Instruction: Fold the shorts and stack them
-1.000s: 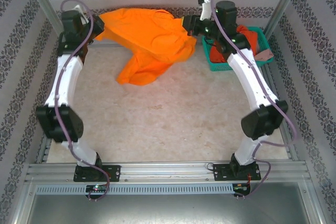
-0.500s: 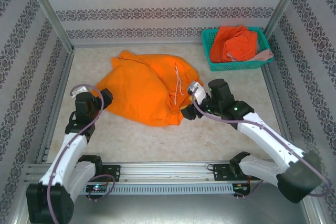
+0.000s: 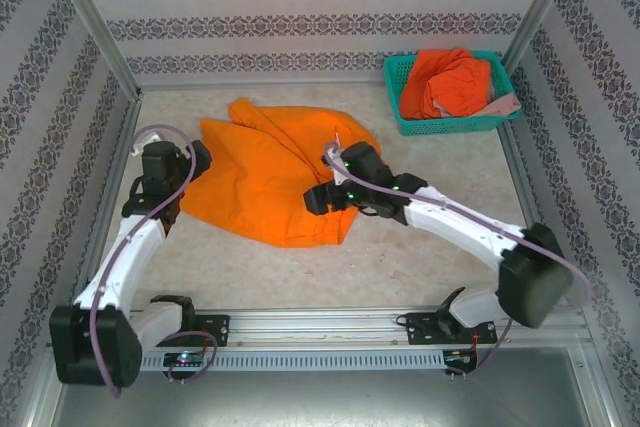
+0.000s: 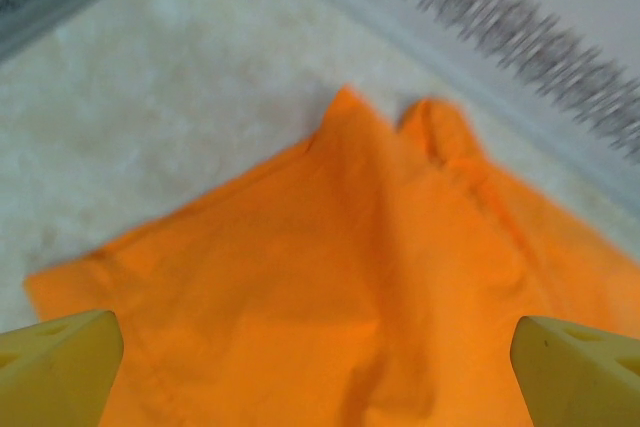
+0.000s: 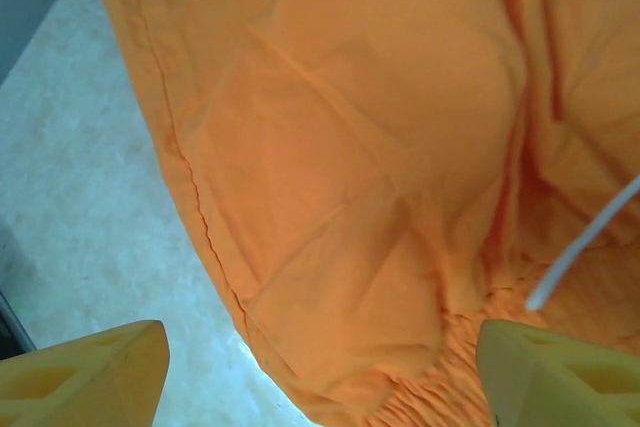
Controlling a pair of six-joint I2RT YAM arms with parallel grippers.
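Shorts, yellow-orange, lie crumpled on the table; left gripper over their left edge, right gripper over their waistband, both spread wide, gripping nothing.

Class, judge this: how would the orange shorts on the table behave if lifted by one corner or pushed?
Probably floppy: the orange shorts lie in soft folds and creases. Likely light: the thin cloth drapes flat on the table. Pushed, they'd probably bunch rather than slide.
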